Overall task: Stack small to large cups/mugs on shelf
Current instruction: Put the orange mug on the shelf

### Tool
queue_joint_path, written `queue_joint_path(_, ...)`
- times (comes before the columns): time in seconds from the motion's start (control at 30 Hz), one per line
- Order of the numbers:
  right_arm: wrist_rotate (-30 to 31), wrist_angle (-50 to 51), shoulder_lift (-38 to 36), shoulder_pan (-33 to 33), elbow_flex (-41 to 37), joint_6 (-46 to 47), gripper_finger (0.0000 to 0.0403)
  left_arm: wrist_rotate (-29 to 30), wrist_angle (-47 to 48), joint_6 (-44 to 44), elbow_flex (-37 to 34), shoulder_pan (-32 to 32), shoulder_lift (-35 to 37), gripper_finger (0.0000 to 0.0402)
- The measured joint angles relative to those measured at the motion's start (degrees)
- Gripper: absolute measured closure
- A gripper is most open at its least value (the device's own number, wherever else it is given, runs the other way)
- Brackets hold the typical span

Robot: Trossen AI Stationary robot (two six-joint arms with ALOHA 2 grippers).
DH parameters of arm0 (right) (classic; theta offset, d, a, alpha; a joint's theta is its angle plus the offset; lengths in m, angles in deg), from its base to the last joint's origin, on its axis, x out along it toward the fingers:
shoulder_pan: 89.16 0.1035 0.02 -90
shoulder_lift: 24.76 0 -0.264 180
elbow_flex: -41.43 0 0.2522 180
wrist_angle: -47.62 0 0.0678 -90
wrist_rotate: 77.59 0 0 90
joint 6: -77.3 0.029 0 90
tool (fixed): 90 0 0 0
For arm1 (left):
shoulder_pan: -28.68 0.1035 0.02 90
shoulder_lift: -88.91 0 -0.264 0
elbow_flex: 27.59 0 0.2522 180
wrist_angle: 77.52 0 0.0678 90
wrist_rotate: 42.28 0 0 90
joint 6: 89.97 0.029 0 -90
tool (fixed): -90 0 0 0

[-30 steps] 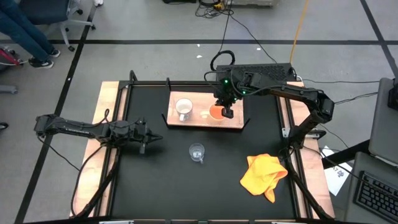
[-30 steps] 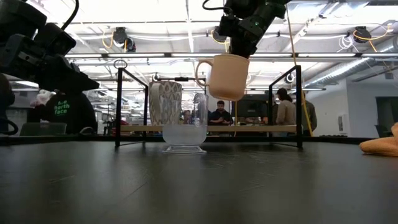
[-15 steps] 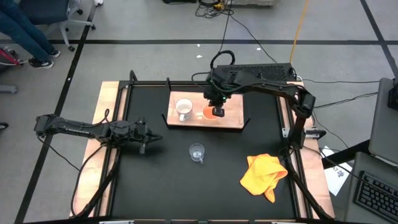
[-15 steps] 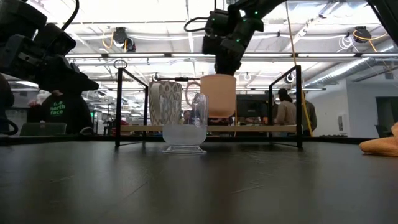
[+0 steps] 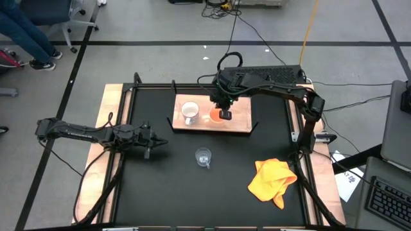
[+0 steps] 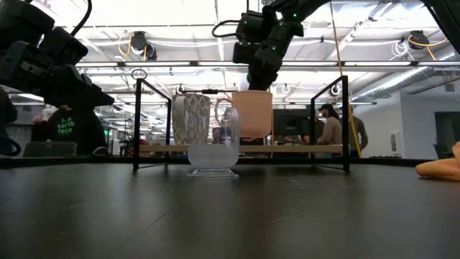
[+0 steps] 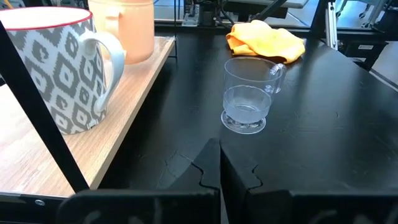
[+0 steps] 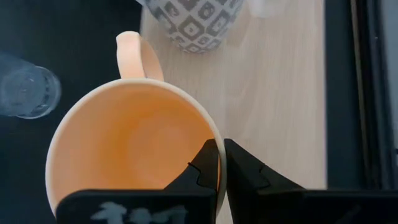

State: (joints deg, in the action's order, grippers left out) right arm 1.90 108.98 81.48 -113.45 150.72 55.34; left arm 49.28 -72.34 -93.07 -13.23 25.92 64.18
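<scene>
While the low view looks level across the black tabletop (image 6: 230, 216), nearest of all stands the clear glass cup (image 6: 213, 147), upright on the table in front of the shelf (image 6: 287, 149). Off at the right edge, a corner of the yellow cloth (image 6: 440, 168) lies on the tabletop. Behind the glass on the light-wood board sits the white mug with a grey diamond pattern (image 6: 190, 119), and just beside it the orange mug (image 6: 251, 114), gripped at its rim from above by the right gripper (image 6: 257, 80). Whether the mug's base touches the board, this view cannot settle. Far back in the room, a person's dark top carries green lettering (image 6: 65, 124); only "face" reads clearly.

Looking straight down, the high view gives what the low one hides: the orange mug (image 5: 216, 115) is over the shelf's middle, right of the white mug (image 5: 189, 111), with the right gripper (image 5: 225, 113) on its right-hand rim. The glass cup (image 5: 203, 156) stands well apart, mid-table, and the left gripper (image 5: 156, 142) hovers at the table's left side, fingers closed on nothing.

From the right wrist, the grip is plain: two dark fingers (image 8: 208, 165) pinch the orange mug's wall (image 8: 134, 146), one inside, one outside, handle pointing away. From the left wrist, the white mug (image 7: 59, 68) shows a red rim line, and the left fingers (image 7: 208, 168) sit pressed together.
</scene>
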Motion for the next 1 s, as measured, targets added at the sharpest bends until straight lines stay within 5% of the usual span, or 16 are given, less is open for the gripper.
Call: queue_joint_path(1.0,0.07,-3.2,0.0,-0.1,-2.54,4.74,0.0399,-0.04,0.04,0.04,0.0,0.0,0.0,0.0401)
